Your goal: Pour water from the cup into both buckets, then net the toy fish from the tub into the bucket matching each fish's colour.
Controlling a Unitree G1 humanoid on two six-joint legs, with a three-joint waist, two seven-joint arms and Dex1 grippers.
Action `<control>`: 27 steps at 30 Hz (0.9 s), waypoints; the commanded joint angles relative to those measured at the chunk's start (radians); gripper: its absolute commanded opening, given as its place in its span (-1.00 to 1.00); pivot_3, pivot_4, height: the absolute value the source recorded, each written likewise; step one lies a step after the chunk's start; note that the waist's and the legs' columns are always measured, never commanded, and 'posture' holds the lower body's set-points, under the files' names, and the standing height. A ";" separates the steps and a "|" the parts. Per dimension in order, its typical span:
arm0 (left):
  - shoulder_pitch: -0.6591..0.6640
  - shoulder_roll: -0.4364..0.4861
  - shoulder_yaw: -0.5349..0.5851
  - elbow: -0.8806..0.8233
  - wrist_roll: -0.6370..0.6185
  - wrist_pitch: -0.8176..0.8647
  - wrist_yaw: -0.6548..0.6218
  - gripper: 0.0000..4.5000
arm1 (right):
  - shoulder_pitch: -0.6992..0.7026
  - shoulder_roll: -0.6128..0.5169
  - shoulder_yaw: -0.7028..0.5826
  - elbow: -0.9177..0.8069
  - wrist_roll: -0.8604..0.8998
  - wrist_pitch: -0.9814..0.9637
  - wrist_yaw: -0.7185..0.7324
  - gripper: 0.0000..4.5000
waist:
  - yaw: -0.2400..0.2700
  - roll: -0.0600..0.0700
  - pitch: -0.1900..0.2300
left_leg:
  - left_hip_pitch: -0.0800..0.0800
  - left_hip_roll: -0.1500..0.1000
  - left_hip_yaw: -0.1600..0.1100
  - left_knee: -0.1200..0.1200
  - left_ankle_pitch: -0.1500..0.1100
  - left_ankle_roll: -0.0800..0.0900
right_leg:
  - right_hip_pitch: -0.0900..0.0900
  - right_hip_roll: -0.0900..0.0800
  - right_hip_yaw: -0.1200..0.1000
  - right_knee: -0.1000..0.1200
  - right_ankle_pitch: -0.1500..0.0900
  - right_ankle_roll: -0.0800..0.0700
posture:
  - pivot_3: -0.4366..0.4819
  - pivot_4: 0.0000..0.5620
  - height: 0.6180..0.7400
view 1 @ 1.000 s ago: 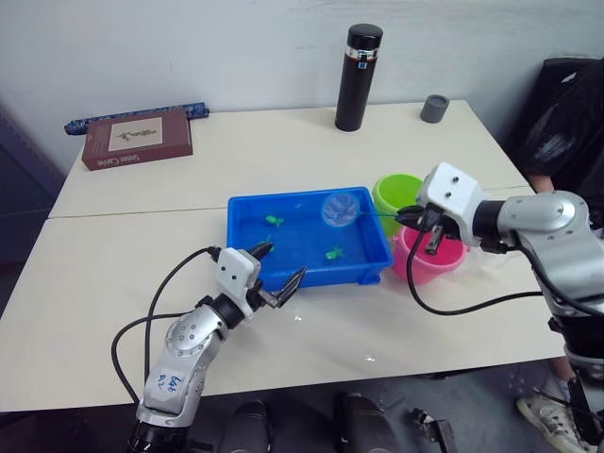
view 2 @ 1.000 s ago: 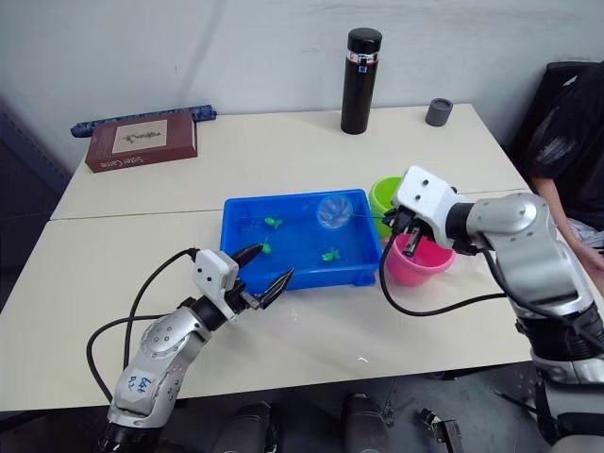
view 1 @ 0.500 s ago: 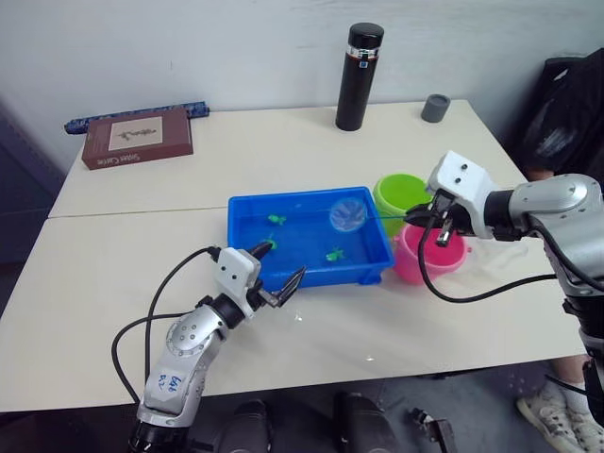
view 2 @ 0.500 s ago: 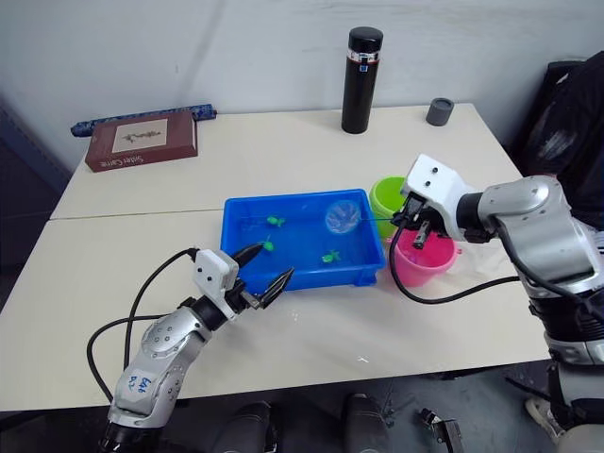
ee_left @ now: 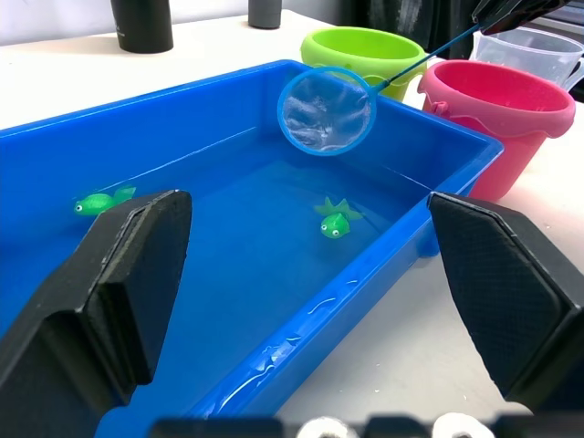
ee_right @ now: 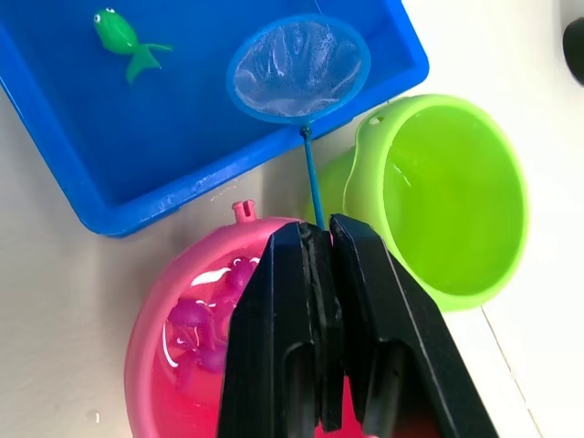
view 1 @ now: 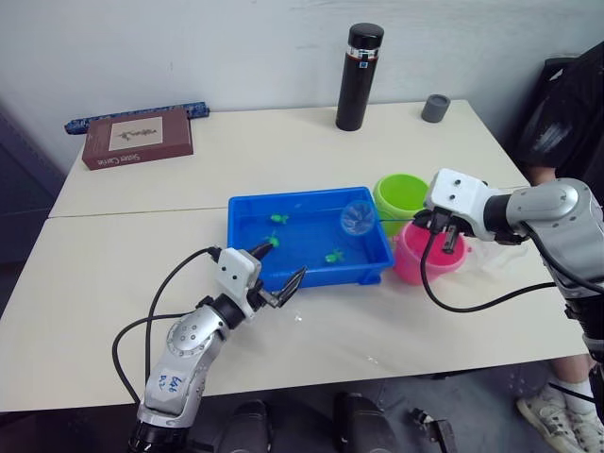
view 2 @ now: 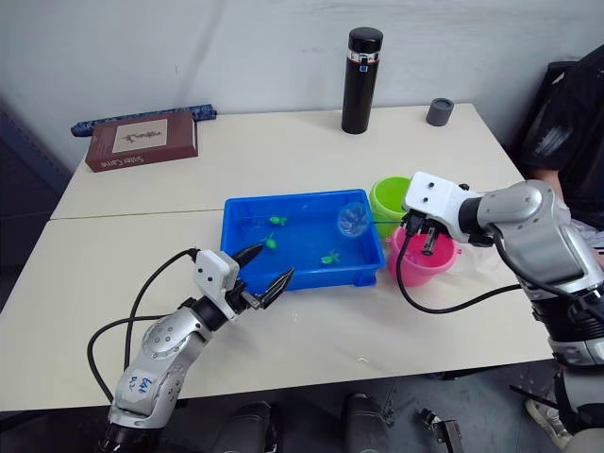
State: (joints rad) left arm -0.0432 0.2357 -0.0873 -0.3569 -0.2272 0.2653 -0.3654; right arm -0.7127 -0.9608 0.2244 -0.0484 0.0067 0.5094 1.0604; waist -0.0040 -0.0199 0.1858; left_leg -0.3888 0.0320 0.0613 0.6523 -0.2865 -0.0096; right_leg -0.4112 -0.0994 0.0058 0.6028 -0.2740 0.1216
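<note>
Currently the net (ee_right: 299, 69) is held over the tub (view 1: 247, 213) by the clamped right tool (ee_right: 315, 274), above the pink bucket (view 1: 415, 260); left tool (view 1: 279, 269) is spread wide.

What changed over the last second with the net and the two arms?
The right gripper, still shut on the net, drew back toward the pink bucket, carrying the empty hoop from mid-tub to the right end of the tub. The left gripper stayed open at the tub's near edge. The two left green fish drifted slightly right; buckets and flask did not move.
</note>
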 commanded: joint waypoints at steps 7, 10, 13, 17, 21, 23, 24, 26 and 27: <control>0.004 -0.011 -0.004 -0.050 0.007 -0.020 0.012 0.98 | 0.041 -0.009 0.010 -0.083 -0.004 0.009 0.054 -1.00 | 0.001 0.000 0.000 | 0.000 0.000 0.000 0.000 0.000 0.000 | 0.000 0.000 0.000 0.000 0.000 0.000 | -0.05 -0.47 1.00; 0.004 -0.014 -0.005 -0.050 0.008 -0.021 0.014 0.98 | 0.052 -0.008 0.012 -0.108 -0.002 0.018 0.065 -1.00 | 0.001 0.000 0.000 | 0.000 0.000 0.000 0.000 0.000 0.000 | 0.000 0.000 0.000 0.000 0.000 0.000 | -0.05 -0.47 1.00; 0.005 -0.017 -0.004 -0.049 0.009 -0.022 0.017 0.98 | 0.055 -0.003 0.018 -0.136 0.003 0.031 0.074 -1.00 | 0.000 0.000 0.000 | 0.000 0.000 0.000 0.000 0.000 0.000 | 0.000 0.000 0.000 0.000 0.000 0.000 | -0.05 -0.47 1.00; 0.003 -0.020 -0.006 -0.050 0.010 -0.019 0.020 0.98 | 0.055 0.004 0.022 -0.161 0.012 0.052 0.087 -1.00 | 0.000 0.000 0.000 | 0.000 0.000 0.000 0.000 0.000 0.000 | 0.000 0.000 0.000 0.000 0.000 0.000 | -0.05 -0.47 1.00; 0.000 -0.023 -0.008 -0.051 0.010 -0.017 0.022 0.98 | 0.054 0.023 0.032 -0.184 0.019 0.073 0.092 -1.00 | 0.000 0.000 0.000 | 0.000 0.000 0.000 0.000 0.000 0.000 | 0.000 0.000 0.000 0.000 0.000 0.000 | -0.05 -0.47 1.00; 0.000 -0.024 -0.009 -0.052 0.011 -0.016 0.024 0.98 | 0.050 0.035 0.035 -0.184 0.019 0.082 0.090 -1.00 | 0.000 0.000 0.000 | 0.000 0.000 0.000 0.000 0.000 0.000 | 0.000 0.000 0.000 0.000 0.000 0.000 | -0.05 -0.47 1.00; 0.001 -0.025 -0.010 -0.053 0.011 -0.016 0.025 0.98 | 0.048 0.042 0.038 -0.183 0.019 0.087 0.088 -1.00 | 0.001 0.000 0.000 | 0.000 0.000 0.000 0.000 0.000 0.000 | 0.000 0.000 0.000 0.000 0.000 0.000 | -0.05 -0.47 1.00; 0.002 -0.025 -0.010 -0.055 0.011 -0.016 0.028 0.98 | 0.047 0.058 0.044 -0.182 0.021 0.097 0.083 -1.00 | 0.001 0.000 0.000 | 0.000 0.000 0.000 0.000 0.000 0.000 | 0.000 0.000 0.000 0.000 0.000 0.000 | -0.05 -0.47 1.00; 0.003 -0.025 -0.011 -0.055 0.011 -0.017 0.029 0.98 | 0.047 0.065 0.046 -0.181 0.022 0.103 0.081 -1.00 | 0.000 0.000 0.000 | 0.000 0.000 0.000 0.000 0.000 0.000 | 0.000 0.000 0.000 0.000 0.000 0.000 | -0.05 -0.47 1.00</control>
State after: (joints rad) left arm -0.0403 0.2157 -0.0949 -0.3604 -0.2239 0.2653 -0.3398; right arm -0.6516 -0.9016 0.2756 -0.2043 0.0184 0.6021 1.1441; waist -0.0037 -0.0199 0.1859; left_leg -0.3889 0.0321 0.0612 0.6524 -0.2865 -0.0096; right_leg -0.4113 -0.0994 0.0058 0.6028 -0.2740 0.1216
